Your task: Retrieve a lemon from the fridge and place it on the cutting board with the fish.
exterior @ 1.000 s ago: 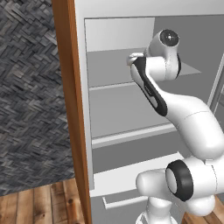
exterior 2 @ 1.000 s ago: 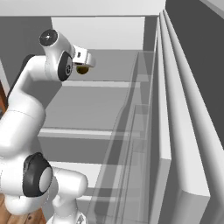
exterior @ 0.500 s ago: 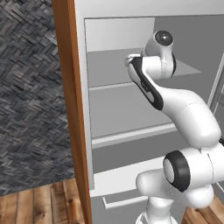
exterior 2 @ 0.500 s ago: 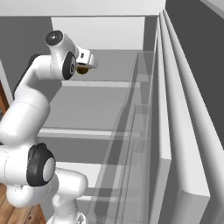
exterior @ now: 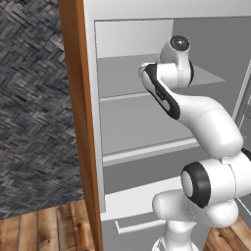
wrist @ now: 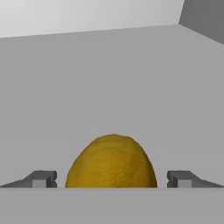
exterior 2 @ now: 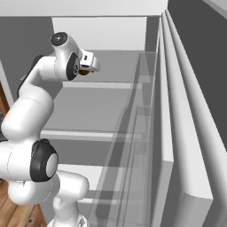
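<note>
Two fingertips stand wide apart either side of the lemon, the gripper fully open and holding nothing yet. From left to right: finger, lemon, finger, so it is centred for a squeeze. It sits on the fridge upper shelf, where the arm reaches in.

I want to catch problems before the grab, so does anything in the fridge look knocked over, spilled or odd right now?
Nothing stands out. The lemon sits whole on a clean fridge shelf, centred between the open tool's fingertips, which stand clear of it on either side. No spills or damage show.
</note>
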Motion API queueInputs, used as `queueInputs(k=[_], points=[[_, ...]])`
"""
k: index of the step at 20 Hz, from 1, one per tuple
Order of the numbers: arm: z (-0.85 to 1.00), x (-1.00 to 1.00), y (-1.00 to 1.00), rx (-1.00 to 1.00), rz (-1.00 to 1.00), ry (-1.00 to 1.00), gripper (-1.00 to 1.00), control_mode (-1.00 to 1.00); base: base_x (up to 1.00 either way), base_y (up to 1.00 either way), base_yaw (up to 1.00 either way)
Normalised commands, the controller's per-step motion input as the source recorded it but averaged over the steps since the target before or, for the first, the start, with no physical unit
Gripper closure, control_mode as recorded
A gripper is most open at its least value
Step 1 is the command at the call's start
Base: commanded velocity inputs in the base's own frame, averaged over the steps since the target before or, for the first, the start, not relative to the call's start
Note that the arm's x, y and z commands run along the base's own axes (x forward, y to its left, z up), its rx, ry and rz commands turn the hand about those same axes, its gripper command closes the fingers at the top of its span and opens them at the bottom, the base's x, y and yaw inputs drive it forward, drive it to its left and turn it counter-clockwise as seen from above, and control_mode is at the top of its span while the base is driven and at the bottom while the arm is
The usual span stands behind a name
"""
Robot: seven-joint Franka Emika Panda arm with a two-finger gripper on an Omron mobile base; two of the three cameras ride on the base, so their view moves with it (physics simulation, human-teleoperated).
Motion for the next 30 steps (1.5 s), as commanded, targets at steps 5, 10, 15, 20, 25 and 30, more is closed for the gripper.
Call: queueInputs(k=[5, 10, 15, 20, 25, 30], points=[[-0.01, 0.05, 0.0, 0.0, 0.0, 0.02, -1.0, -1.0, 0.0, 0.0, 0.0], [-0.06, 0.01, 0.0, 0.0, 0.0, 0.05, 1.0, -1.0, 0.0, 0.0, 0.0], [-0.14, 0.0, 0.0, 0.01, 0.0, 0.03, 1.0, -1.0, 0.0, 0.0, 0.0], [-0.05, 0.0, 0.07, 0.0, 0.0, -0.04, 1.0, -1.0, 0.0, 0.0, 0.0], [0.05, -0.35, 0.07, -0.02, 0.0, -0.27, 1.0, -1.0, 0.0, 0.0, 0.0], [0.56, -0.85, 0.0, 0.01, 0.0, -0.04, 1.0, -1.0, 0.0, 0.0, 0.0]])
